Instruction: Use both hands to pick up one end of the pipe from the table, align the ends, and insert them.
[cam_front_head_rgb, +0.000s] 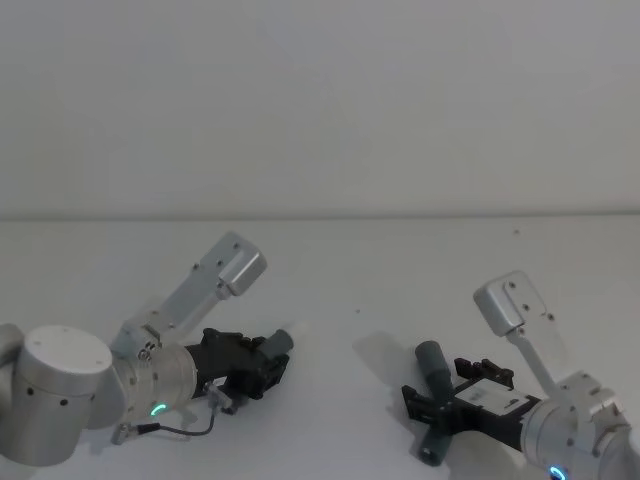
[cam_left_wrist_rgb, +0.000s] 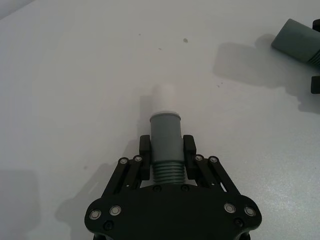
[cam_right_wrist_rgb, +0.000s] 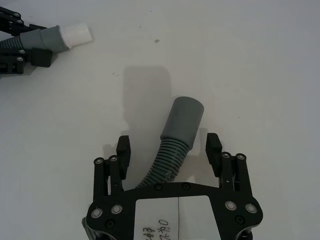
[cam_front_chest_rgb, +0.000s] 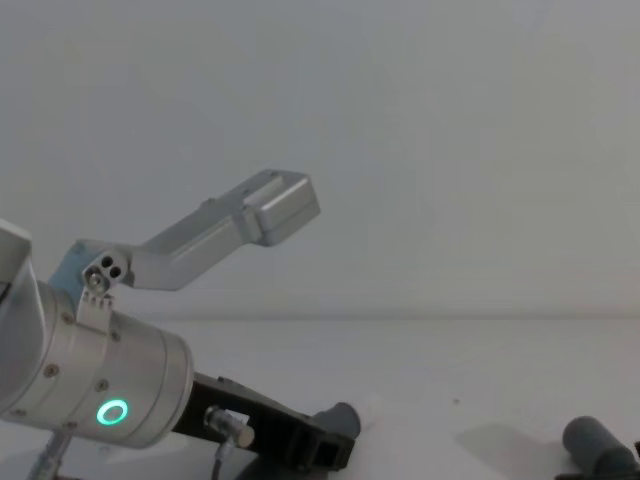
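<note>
The white-tipped end (cam_left_wrist_rgb: 164, 120) of the pipe (cam_left_wrist_rgb: 166, 170) is clamped in the jaws of the left gripper (cam_left_wrist_rgb: 167, 150), over the worktop (cam_left_wrist_rgb: 75, 75). The jaws of the right gripper (cam_right_wrist_rgb: 169, 147) are spread astride the ribbing behind the wider sleeve (cam_right_wrist_rgb: 183, 117) — apparently ungripped. Grasping is in hand; closure there is called for next.

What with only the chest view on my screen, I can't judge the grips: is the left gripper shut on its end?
Observer: Yes. The left gripper clamps the pipe where its ribs meet the white-tipped cuff.
Operator: And the right one?
Observer: The right gripper is open. Its fingers flank the pipe at the base of the sleeve, with gaps on both sides.
Operator: Are the ends lined up?
Observer: No. They are well apart across the table, and the cuff points past the sleeve, not into it.
</note>
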